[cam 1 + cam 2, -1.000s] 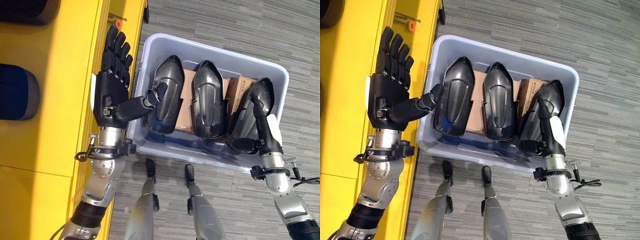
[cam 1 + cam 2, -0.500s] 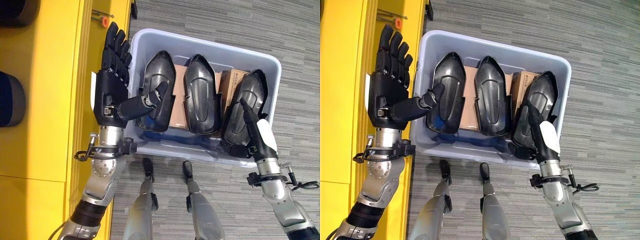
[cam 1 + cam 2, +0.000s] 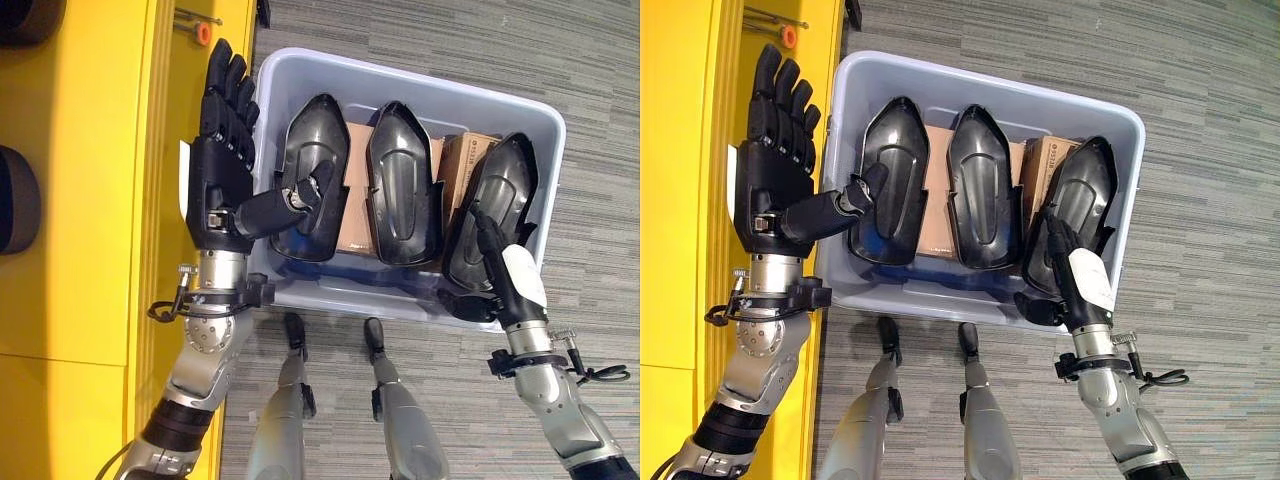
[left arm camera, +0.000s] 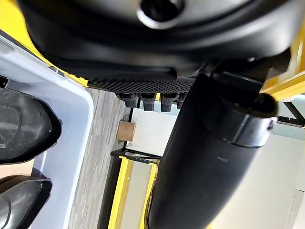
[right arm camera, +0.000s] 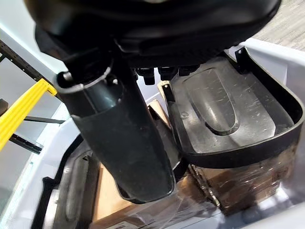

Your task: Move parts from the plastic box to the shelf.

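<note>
Right hand (image 3: 1077, 268) has drawn back toward the box's (image 3: 980, 80) near wall, fingers straight against the rightmost part (image 3: 1077, 200). No grip yet. Left hand (image 3: 775, 185) open, idle.

The brown boxes (image 3: 352, 190) in the plastic box (image 3: 520, 110) are mostly hidden under the black parts (image 3: 402, 185). The yellow shelf (image 3: 90, 200) runs off the picture's left edge, where a dark round thing (image 3: 15, 200) is cut off.

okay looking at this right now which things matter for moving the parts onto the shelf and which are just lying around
For the job:
- plastic box
- three black parts lying in it: left, middle, right
- yellow shelf
- left hand, open beside the box
- right hand, at the right part

Lying about:
- cardboard cartons behind the parts
- orange-headed pin on the shelf
</note>
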Motion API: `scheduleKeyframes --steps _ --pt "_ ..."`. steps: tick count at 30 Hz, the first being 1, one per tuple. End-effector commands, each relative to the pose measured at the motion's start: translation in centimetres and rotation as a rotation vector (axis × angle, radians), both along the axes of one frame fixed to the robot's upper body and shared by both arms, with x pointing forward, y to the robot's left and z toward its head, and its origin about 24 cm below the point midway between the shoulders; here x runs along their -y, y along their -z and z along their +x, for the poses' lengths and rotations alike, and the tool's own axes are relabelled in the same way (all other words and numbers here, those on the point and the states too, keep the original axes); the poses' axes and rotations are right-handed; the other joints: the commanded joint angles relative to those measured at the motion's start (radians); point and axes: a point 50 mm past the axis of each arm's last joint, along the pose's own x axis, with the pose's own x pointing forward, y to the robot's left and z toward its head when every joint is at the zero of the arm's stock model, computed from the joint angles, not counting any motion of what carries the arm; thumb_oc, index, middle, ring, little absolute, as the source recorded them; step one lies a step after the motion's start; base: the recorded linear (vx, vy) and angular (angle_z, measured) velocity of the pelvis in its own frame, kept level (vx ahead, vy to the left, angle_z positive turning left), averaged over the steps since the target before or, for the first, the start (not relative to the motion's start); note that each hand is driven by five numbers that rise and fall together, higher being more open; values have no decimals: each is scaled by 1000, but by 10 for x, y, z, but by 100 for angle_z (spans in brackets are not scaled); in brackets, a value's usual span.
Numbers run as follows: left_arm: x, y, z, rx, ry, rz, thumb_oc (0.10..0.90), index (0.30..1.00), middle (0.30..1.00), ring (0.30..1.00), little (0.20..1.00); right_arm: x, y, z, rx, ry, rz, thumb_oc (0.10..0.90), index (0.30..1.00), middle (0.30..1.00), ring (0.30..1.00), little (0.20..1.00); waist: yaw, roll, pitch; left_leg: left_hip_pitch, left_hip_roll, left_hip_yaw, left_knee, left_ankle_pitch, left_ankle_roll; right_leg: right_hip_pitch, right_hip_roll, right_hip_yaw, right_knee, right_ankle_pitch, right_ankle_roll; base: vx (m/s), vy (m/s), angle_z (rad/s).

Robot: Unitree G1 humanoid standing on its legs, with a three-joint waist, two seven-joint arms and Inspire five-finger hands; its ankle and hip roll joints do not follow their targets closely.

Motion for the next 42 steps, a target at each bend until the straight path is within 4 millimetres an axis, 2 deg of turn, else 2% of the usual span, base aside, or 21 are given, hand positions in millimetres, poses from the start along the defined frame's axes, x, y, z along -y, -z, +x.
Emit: scheduleKeyframes --steps 1,13,21,34,42 --pt "3 -43 -23 300 30 8 900 1000 1000 1000 1000 14 -21 3 150 78 -57 900 1000 1000 1000 1000 -7 -25 -49 -61 75 6 159 -118 -80 111 -119 -79 -2 14 81 0 0 0" --pt "6 -46 -23 314 36 3 900 1000 1000 1000 1000 30 -22 14 184 198 -155 900 1000 1000 1000 1000 2 -11 -34 -95 60 3 187 -134 -74 98 -125 -79 -2 16 83 0 0 0" --pt "8 -47 -23 320 48 -2 900 1000 1000 1000 1000 32 -19 19 185 230 -179 900 1000 1000 1000 1000 7 -2 -23 -113 54 2 194 -136 -72 87 -126 -81 -2 10 80 0 0 0" --pt "11 -48 -22 323 51 -19 900 1000 1000 1000 1000 10 -13 32 161 161 -116 900 1000 1000 1000 1000 16 12 -4 -133 46 4 195 -136 -67 68 -127 -82 -2 5 79 0 0 0" --pt "12 -47 -22 321 57 -30 900 1000 1000 1000 1000 9 -6 39 138 184 -90 900 1000 1000 1000 1000 23 18 0 -144 41 2 202 -138 -66 66 -128 -85 -2 2 79 0 0 0"
